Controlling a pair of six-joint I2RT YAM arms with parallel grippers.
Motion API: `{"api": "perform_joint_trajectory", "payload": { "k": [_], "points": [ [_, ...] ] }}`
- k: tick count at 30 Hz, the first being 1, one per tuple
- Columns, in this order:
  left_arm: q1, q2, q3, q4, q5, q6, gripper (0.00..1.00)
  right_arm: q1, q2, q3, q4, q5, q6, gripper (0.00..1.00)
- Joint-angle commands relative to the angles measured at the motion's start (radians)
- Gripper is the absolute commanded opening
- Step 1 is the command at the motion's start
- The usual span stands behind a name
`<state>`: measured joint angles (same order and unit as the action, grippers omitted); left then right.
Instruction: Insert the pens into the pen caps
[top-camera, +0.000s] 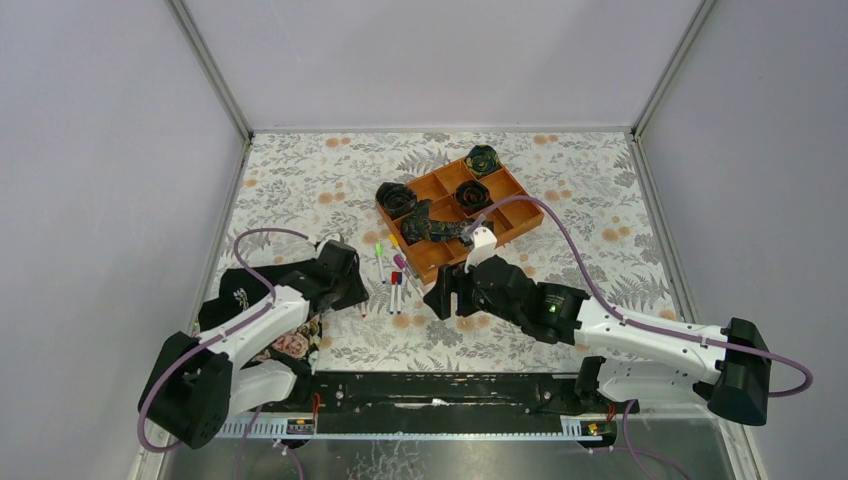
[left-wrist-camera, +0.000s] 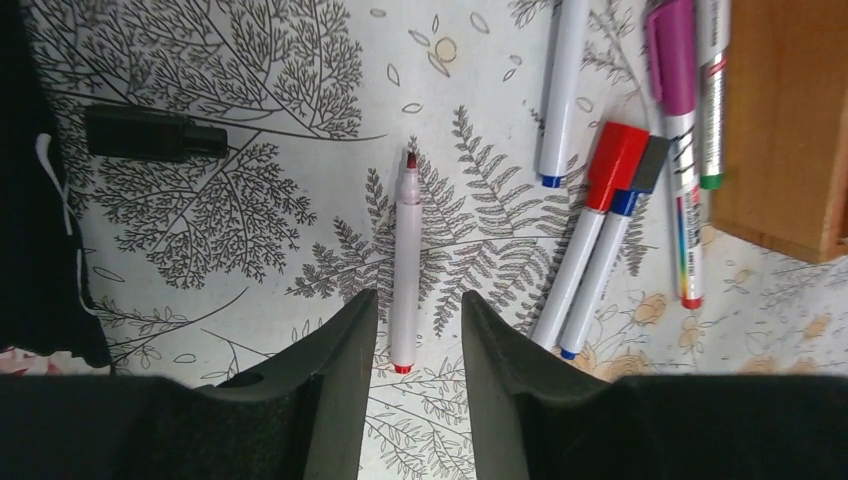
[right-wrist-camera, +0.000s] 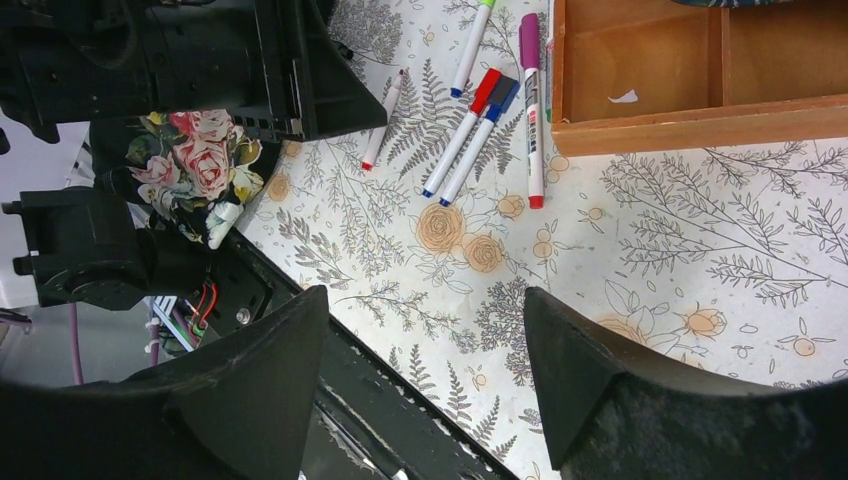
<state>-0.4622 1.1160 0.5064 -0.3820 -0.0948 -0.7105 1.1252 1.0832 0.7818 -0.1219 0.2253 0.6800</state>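
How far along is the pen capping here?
Done: the red-capped pen, dark-capped pen and magenta-capped pen look finished. In hand: nothing; the left gripper, jaws open, straddles an uncapped red-tipped pen. Right gripper open, empty. Left: at least capping that pen.

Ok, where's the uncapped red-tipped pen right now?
In the left wrist view, the uncapped red-tipped pen lies on the table, its rear end between the left claw fingertips, left of the red-capped pen.
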Motion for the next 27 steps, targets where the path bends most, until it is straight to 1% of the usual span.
{"api": "perform_joint_trajectory", "payload": {
  "k": [1, 7, 9, 12, 15, 16, 17, 20, 24, 27],
  "points": [
    [-0.024, 0.045, 0.034, 0.0, -0.034, -0.009, 0.35, -0.01, -0.015, -0.005, 0.039, 0.015, 0.021, 0.76],
    [-0.034, 0.098, 0.035, 0.002, -0.052, -0.006, 0.29, -0.011, -0.024, -0.019, 0.043, 0.015, 0.035, 0.76],
    [-0.033, 0.109, 0.034, 0.002, -0.053, -0.001, 0.26, -0.012, -0.026, -0.024, 0.046, 0.014, 0.04, 0.77],
    [-0.033, 0.122, 0.031, 0.002, -0.058, 0.006, 0.18, -0.013, -0.024, -0.028, 0.059, 0.007, 0.043, 0.77],
    [-0.035, 0.122, 0.026, 0.005, -0.064, 0.015, 0.03, -0.013, -0.018, -0.033, 0.07, 0.004, 0.048, 0.77],
    [-0.036, 0.112, 0.024, 0.011, -0.058, 0.02, 0.0, -0.016, -0.014, -0.037, 0.08, -0.001, 0.05, 0.77],
    [-0.037, 0.097, 0.021, 0.023, -0.044, 0.029, 0.0, -0.023, -0.013, -0.042, 0.092, -0.013, 0.053, 0.77],
    [-0.053, 0.014, 0.004, 0.104, 0.06, 0.079, 0.0, -0.06, -0.005, -0.068, 0.151, -0.08, 0.077, 0.77],
    [-0.076, -0.145, -0.028, 0.231, 0.264, 0.124, 0.0, -0.125, 0.024, -0.097, 0.245, -0.198, 0.124, 0.77],
    [-0.081, -0.232, -0.06, 0.361, 0.451, 0.114, 0.0, -0.145, 0.054, -0.093, 0.3, -0.258, 0.153, 0.77]
  ]
}}
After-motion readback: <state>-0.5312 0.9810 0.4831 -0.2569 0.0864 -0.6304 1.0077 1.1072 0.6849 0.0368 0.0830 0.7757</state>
